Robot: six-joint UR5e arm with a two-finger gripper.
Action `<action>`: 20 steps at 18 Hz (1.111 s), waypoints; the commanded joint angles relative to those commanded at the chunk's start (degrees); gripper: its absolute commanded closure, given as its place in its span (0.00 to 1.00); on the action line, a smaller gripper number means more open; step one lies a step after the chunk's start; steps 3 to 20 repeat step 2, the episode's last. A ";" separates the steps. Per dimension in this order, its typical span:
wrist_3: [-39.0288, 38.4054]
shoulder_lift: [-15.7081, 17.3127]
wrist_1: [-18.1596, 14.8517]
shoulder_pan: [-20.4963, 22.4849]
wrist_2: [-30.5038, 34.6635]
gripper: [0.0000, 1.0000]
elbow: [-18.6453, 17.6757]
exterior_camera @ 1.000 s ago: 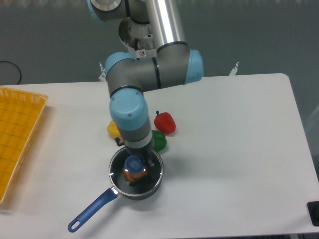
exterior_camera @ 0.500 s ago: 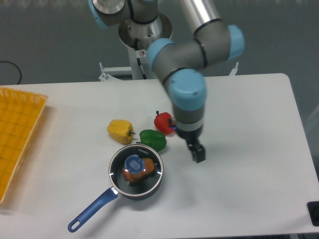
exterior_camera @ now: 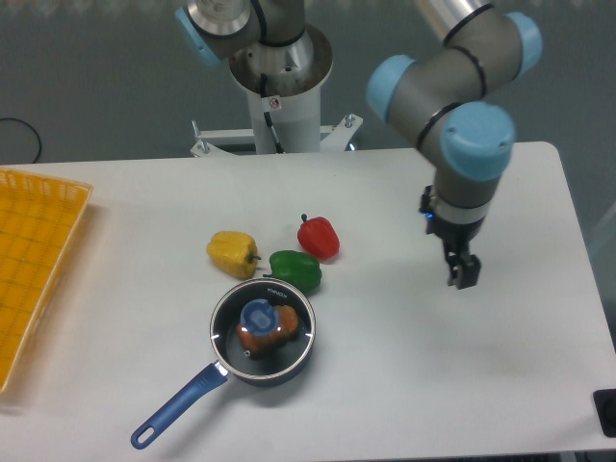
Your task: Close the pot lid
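Lid (exterior_camera: 262, 327) sits on pot (exterior_camera: 279, 371); glass looks fragile to me, so I'd grip its knob. Gripper (exterior_camera: 463, 273) empty, opening unclear.

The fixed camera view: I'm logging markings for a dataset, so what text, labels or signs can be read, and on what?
No text is legible.
Robot base column: small red-and-white round sticker, too small to read.
Lid: faint print on its far rim, blurred, unreadable.
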 joint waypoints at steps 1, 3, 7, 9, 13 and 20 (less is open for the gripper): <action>0.00 0.00 0.09 0.00 0.09 0.00 0.00; 0.00 -0.09 0.09 0.00 0.09 0.00 -0.09; 0.00 -0.09 0.09 0.00 0.09 0.00 -0.09; 0.00 -0.09 0.09 0.00 0.09 0.00 -0.09; 0.00 -0.09 0.09 0.00 0.09 0.00 -0.09; 0.00 -0.09 0.09 0.00 0.09 0.00 -0.09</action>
